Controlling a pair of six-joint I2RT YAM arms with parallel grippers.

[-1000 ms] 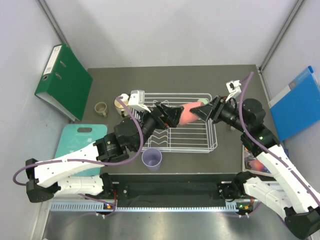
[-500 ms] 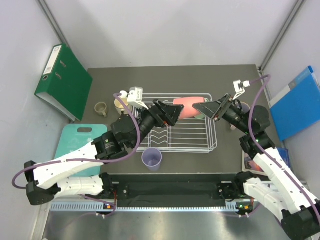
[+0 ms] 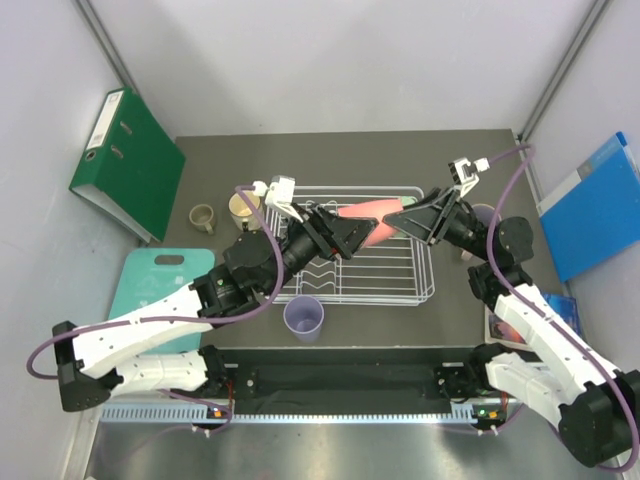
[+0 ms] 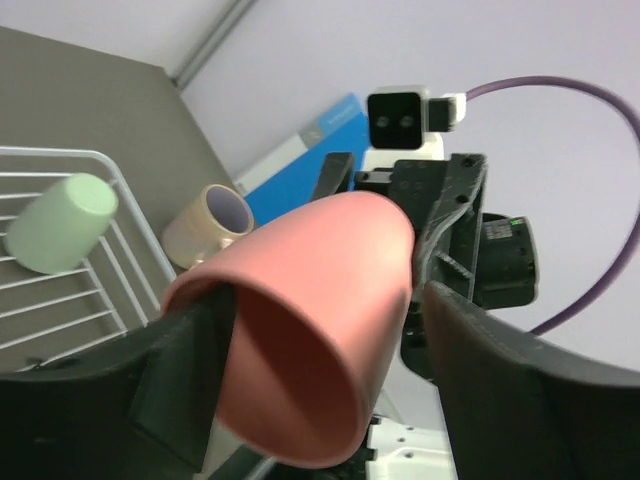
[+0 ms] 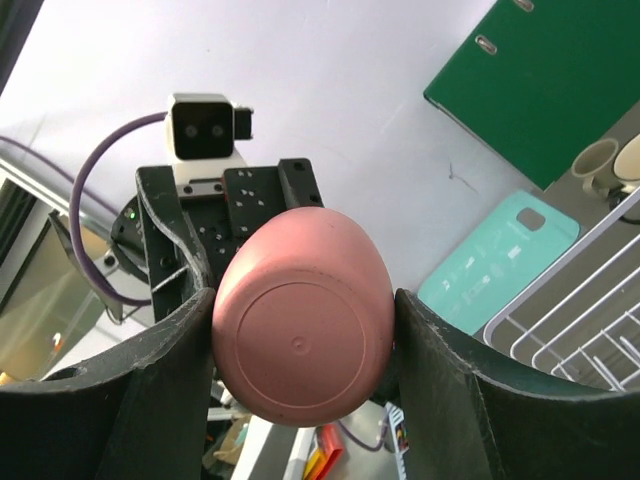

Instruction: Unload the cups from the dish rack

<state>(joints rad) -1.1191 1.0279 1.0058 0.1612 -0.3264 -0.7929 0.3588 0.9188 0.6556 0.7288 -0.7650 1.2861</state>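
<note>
A pink cup [image 3: 368, 222] hangs on its side above the white wire dish rack [image 3: 400, 292]. My right gripper [image 3: 408, 220] is shut on its base end; in the right wrist view both pads press the pink cup [image 5: 300, 320]. My left gripper [image 3: 348, 236] stands open with one finger inside the cup's mouth and the other outside its wall. In the left wrist view one finger [image 4: 190, 365] touches the pink cup [image 4: 310, 320] and the other finger [image 4: 490, 380] stands a little off it. A mint-green cup [image 4: 58, 222] lies in the rack. A lavender tumbler [image 3: 304, 318] stands on the table in front of the rack.
A small olive mug [image 3: 203, 217] and a cream mug [image 3: 241, 208] stand left of the rack, a purplish cup [image 4: 205, 228] right of it. A green binder [image 3: 130, 160], a teal cutting board [image 3: 155, 280] and a blue folder [image 3: 595, 205] lie at the sides.
The right gripper has lifted and shifted the pink cup slightly over the rack. The left gripper has moved onto the cup's mouth end and its jaws have narrowed.
</note>
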